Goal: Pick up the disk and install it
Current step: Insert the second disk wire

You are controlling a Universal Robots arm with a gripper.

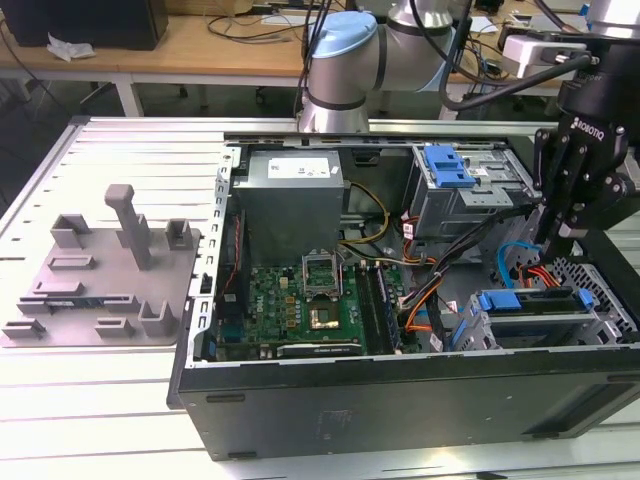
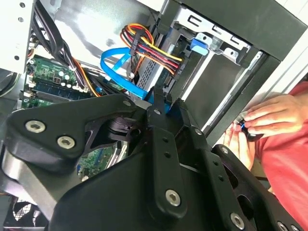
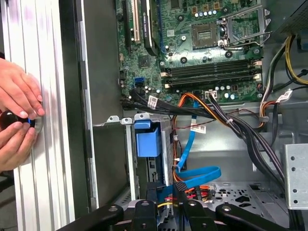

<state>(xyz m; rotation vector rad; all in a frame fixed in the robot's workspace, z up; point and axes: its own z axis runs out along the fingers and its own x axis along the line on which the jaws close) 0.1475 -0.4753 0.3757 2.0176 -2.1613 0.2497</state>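
The disk (image 1: 530,302), silver with a blue plastic bracket, stands on edge in the lower drive bay at the exterior view's right end of the open computer case (image 1: 300,400). Red and orange cables run to its back edge. My black gripper (image 1: 560,240) hangs just above and behind the disk, inside the case. In both wrist views its fingers stand a narrow gap apart with only cables showing between them, so the gripper (image 3: 166,190) is partly open and holds nothing. The blue bracket end (image 3: 148,140) sits in the bay just ahead of the fingertips.
A silver cage with a blue tab (image 1: 447,165) and a grey box with a white sticker (image 1: 295,190) fill the case's back. The motherboard (image 1: 300,295) lies in the middle, with cable bundles (image 3: 231,120) crossing. A person's hands (image 3: 17,120) rest beside the case. A grey fixture plate (image 1: 100,270) lies at the exterior view's left.
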